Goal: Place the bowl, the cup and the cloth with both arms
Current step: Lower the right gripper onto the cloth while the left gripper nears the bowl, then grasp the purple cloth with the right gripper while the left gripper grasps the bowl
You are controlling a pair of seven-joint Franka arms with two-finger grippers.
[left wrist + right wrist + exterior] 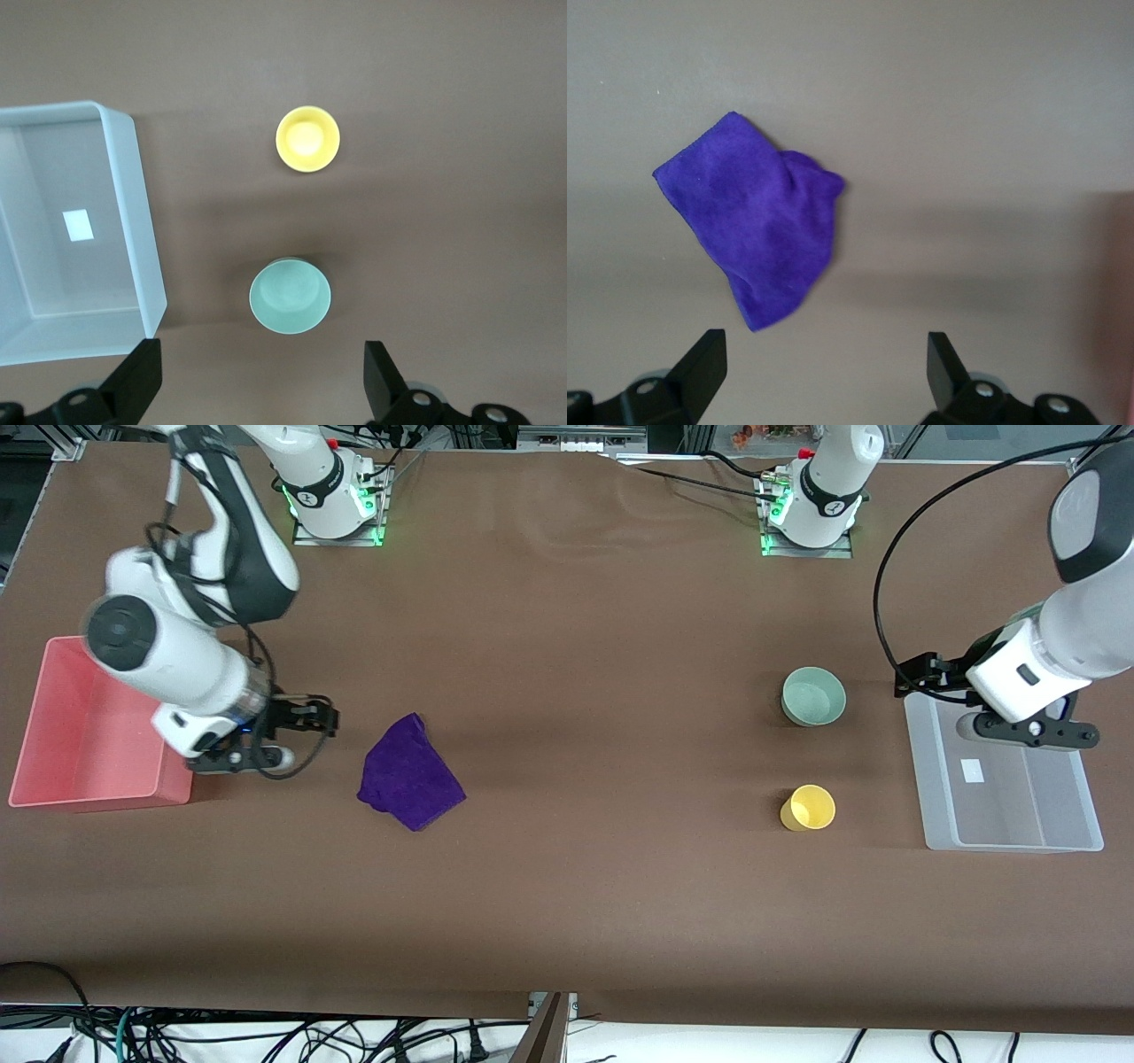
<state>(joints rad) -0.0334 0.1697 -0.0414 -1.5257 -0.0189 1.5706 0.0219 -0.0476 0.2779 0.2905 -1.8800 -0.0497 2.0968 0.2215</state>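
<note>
The mint-green bowl (pixel 813 696) stands upright on the brown table toward the left arm's end. The yellow cup (pixel 808 808) stands nearer to the front camera than the bowl. My left gripper (pixel 1028 726) is open and empty, up over the edge of the clear bin beside the bowl. The left wrist view shows the bowl (pixel 290 296), the cup (pixel 307 139) and the open left gripper (pixel 263 381). The purple cloth (pixel 410 774) lies crumpled on the table. My right gripper (pixel 261 740) hovers open and empty between the pink bin and the cloth (pixel 757 226), with its fingers wide apart (pixel 824 367).
A pink bin (pixel 89 726) sits at the right arm's end of the table. A clear plastic bin (pixel 1005 771) sits at the left arm's end and also shows in the left wrist view (pixel 133 221). Cables hang along the table's front edge.
</note>
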